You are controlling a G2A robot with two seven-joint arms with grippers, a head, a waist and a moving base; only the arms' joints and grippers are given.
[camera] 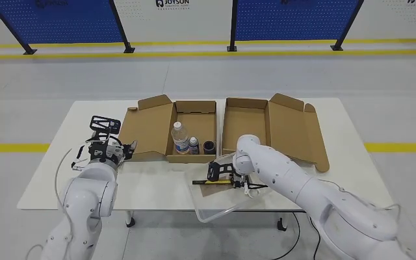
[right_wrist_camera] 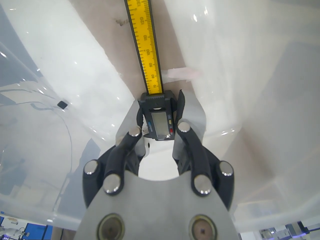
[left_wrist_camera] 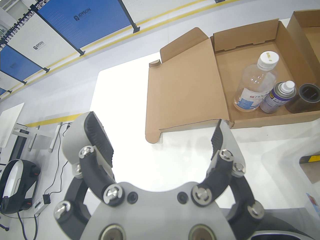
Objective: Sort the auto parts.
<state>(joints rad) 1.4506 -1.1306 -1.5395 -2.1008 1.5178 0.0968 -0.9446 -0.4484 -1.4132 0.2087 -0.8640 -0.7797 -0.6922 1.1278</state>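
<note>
Right hand (right_wrist_camera: 160, 108): closed on the caliper (right_wrist_camera: 141, 33) at its black display head, one finger on each side; the yellow scale runs out ahead with nothing under the hand's control.
Caliper's place: inside the clear bin (right_wrist_camera: 75, 51), low over its floor; whether it touches, I cannot tell.
Risk, grip: the hold is at one end only; the long scale could pivot between the fingers if lifted briskly.
Risk, bin: the scale's tip may catch the bin wall on the way out; the light bin sits at the worktop's (camera: 149, 185) front edge and could be dragged off.
Left box (left_wrist_camera: 245, 36): bottle (left_wrist_camera: 255, 86), spray can (left_wrist_camera: 276, 98) and black cylinder (left_wrist_camera: 303, 98), upright in a row by the near wall.
Right box (camera: 244, 127): open, flaps spread, just beside the left box.
Left hand (left_wrist_camera: 155, 126): spread wide, holding nothing; over the worktop near the left box's flap.
</note>
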